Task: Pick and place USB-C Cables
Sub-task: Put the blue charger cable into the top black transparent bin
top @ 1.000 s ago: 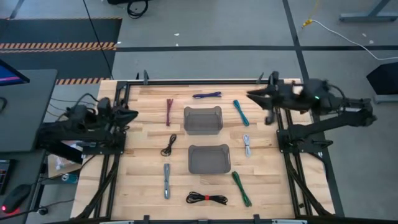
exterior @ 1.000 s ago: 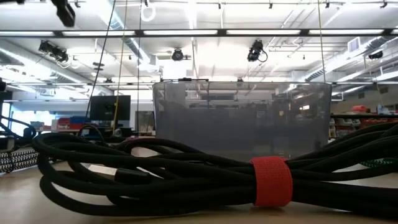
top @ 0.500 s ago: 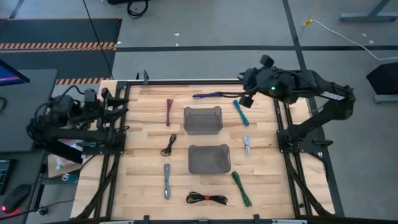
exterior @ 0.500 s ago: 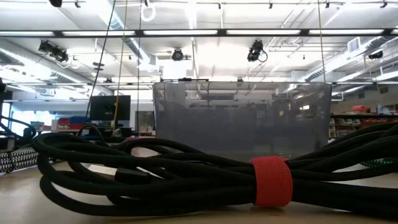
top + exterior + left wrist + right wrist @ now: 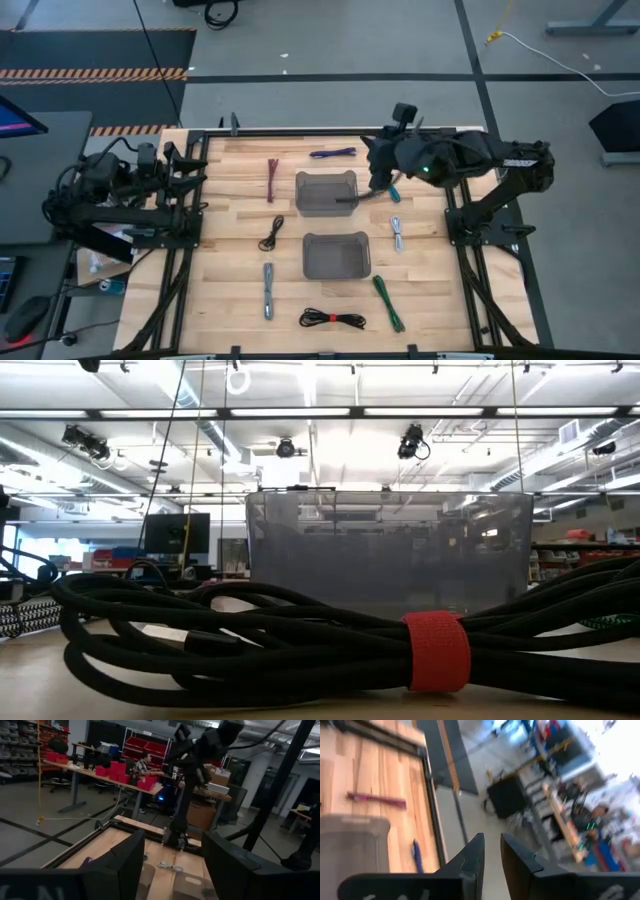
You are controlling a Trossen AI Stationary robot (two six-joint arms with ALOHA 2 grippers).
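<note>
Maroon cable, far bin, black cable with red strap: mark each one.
maroon cable (image 5: pixel 272 180), high view, middle of its length.
far bin (image 5: pixel 326 177), high view, far rim.
black cable with red strap (image 5: pixel 436 651), low view, on the red strap itself.

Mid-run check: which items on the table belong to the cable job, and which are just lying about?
Job items:
maroon cable
purple cable
teal cable
white cable
black cable
grey cable
green cable
black cable with red strap

Not job items:
upper grey bin
lower grey bin
white cord on floor
</note>
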